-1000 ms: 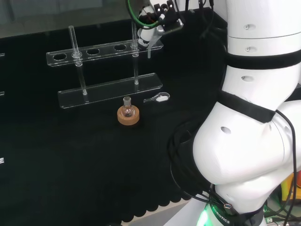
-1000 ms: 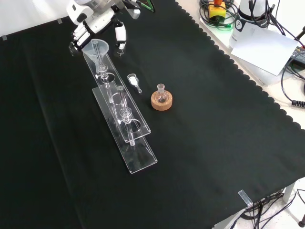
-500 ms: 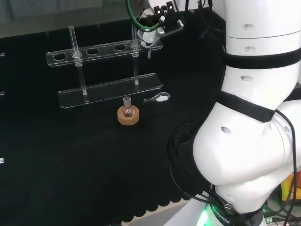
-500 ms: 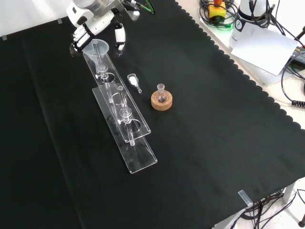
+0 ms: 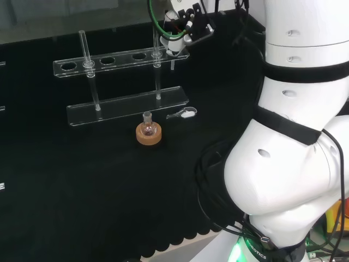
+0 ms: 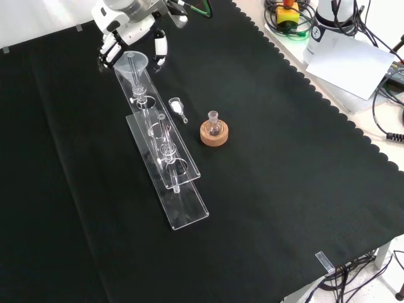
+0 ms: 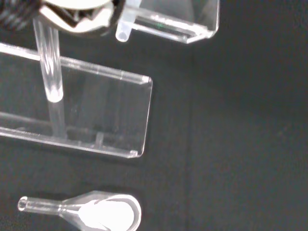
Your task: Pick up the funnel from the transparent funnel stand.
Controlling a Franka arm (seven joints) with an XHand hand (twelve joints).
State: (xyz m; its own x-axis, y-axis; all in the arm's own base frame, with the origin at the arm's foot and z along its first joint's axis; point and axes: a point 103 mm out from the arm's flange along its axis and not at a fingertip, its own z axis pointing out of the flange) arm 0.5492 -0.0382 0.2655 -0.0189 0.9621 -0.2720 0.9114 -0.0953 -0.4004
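Front view: I have the hand (image 6: 129, 20) at the far end of the transparent funnel stand (image 6: 165, 153), its fingers (image 6: 160, 47) curled down on both sides of the funnel (image 6: 132, 63). The funnel sits at that end of the upper shelf, its stem running down through the end hole. I cannot tell whether the fingers actually touch the rim or only bracket it.

In the head view the hand (image 5: 182, 24) hangs over the right end of the stand (image 5: 122, 60). By my reading the reach is done and the grasp is at best half made; closing on the funnel and lifting it clear of the hole remain. A small round flask on a cork ring (image 6: 214, 132) and a little glass scoop (image 6: 177, 107) lie on the bench beside the stand.
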